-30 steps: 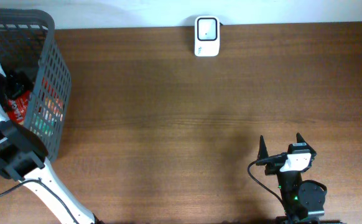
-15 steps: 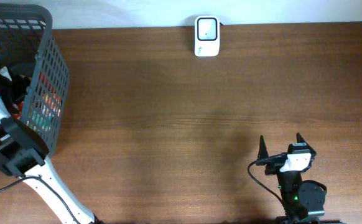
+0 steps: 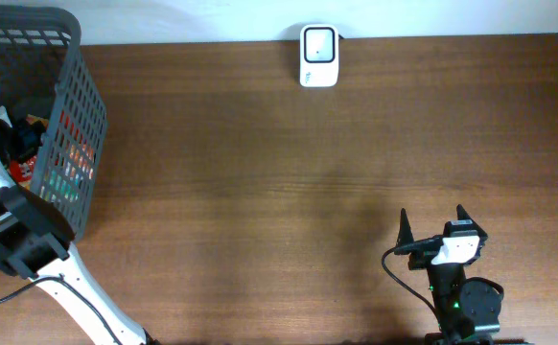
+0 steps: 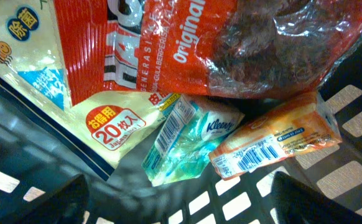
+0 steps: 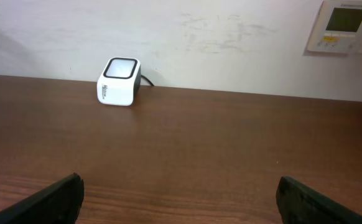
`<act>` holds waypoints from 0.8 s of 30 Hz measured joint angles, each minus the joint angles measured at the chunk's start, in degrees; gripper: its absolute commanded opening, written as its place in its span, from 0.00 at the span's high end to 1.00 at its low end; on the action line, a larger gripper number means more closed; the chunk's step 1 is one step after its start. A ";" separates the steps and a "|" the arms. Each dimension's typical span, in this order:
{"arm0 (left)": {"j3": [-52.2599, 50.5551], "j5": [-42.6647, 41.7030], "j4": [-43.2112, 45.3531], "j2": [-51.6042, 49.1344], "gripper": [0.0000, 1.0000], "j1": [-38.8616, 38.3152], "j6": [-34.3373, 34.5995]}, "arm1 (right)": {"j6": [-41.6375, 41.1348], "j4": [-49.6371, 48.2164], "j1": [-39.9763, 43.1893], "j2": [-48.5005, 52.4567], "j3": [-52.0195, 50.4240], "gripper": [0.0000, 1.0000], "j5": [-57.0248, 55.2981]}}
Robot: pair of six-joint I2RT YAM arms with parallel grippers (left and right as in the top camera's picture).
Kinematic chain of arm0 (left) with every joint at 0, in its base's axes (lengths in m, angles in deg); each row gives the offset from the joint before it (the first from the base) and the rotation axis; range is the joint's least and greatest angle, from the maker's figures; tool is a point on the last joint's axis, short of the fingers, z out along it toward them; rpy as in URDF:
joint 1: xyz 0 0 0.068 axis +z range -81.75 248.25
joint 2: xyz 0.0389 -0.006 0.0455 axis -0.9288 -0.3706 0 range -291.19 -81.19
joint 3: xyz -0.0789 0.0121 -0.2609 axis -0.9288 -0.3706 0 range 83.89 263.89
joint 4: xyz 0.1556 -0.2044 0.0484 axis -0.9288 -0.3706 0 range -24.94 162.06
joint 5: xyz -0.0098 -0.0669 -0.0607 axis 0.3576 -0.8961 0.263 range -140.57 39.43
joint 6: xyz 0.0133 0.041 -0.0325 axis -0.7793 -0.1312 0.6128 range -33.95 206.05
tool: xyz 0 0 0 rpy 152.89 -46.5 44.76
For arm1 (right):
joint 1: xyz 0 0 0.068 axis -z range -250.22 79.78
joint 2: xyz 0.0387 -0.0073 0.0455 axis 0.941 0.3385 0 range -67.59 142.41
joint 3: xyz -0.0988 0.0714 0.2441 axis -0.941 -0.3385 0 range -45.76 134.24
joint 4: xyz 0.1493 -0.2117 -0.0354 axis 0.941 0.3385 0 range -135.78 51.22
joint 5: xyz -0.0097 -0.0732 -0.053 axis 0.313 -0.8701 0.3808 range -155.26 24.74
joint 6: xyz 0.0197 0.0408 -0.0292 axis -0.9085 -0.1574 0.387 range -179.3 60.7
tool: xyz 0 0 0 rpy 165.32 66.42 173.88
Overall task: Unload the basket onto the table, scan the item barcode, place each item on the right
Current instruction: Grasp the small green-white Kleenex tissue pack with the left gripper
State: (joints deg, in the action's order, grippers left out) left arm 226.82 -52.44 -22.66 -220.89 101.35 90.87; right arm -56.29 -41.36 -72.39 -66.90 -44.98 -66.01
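Observation:
My left gripper (image 4: 181,202) hangs open inside the grey basket (image 3: 80,115), well above its slatted floor, with nothing between its fingers. Just ahead of it lie a green Kleenex tissue pack (image 4: 190,140) and an orange packet (image 4: 274,140), both with their barcodes facing up. Behind them are a red "Original" bag (image 4: 168,43) and a yellow-white pack (image 4: 106,124). The white barcode scanner (image 3: 318,56) stands at the table's far edge, also seen in the right wrist view as the scanner (image 5: 119,81). My right gripper (image 3: 432,222) is open and empty near the front right.
The basket stands at the far left edge of the wooden table (image 3: 260,192), its walls close round my left arm (image 3: 15,240). A wall (image 5: 231,37) rises behind the scanner, with a control panel (image 5: 346,25) mounted on it.
The basket's rim has shifted slightly to the left, and my left arm has moved a little inside the basket. The right arm has not moved.

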 measured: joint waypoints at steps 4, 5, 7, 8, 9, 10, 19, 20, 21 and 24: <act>-0.22 0.35 3.65 0.00 0.04 0.00 -0.02 | 0.02 0.00 0.00 0.00 0.00 0.02 0.00; -0.57 0.39 4.87 0.00 0.04 0.02 -0.02 | 0.04 0.00 0.00 0.00 0.00 0.02 0.00; -1.99 0.42 7.17 0.22 0.05 0.02 -0.02 | 0.04 0.00 0.00 0.00 0.00 0.01 0.00; -3.13 0.39 8.17 0.33 0.05 0.00 -0.02 | 0.04 0.00 0.00 0.00 0.00 0.02 0.00; -4.66 0.42 9.29 0.57 0.05 0.02 -0.04 | 0.02 0.00 0.00 0.00 0.00 0.02 0.00; -6.14 0.42 10.19 0.61 0.06 0.02 -0.04 | 0.07 0.00 0.00 0.00 0.00 0.02 0.00; -16.59 0.39 21.53 1.51 0.61 0.00 -2.69 | 0.04 0.00 0.00 0.00 0.00 0.02 0.00; -16.94 0.35 21.75 1.60 0.70 0.00 -2.71 | 0.07 0.00 0.00 0.00 0.00 0.02 0.00; -17.18 0.15 21.79 1.62 0.82 0.00 -3.06 | 0.04 0.00 0.00 0.00 0.00 0.02 0.00; -17.66 0.00 21.97 1.62 1.00 -0.17 -3.82 | 0.02 0.00 0.00 0.00 0.00 0.02 0.00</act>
State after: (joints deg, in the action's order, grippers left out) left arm 209.16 -52.44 -0.69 -219.27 101.17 87.04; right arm -56.27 -41.36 -72.39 -66.90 -44.98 -66.01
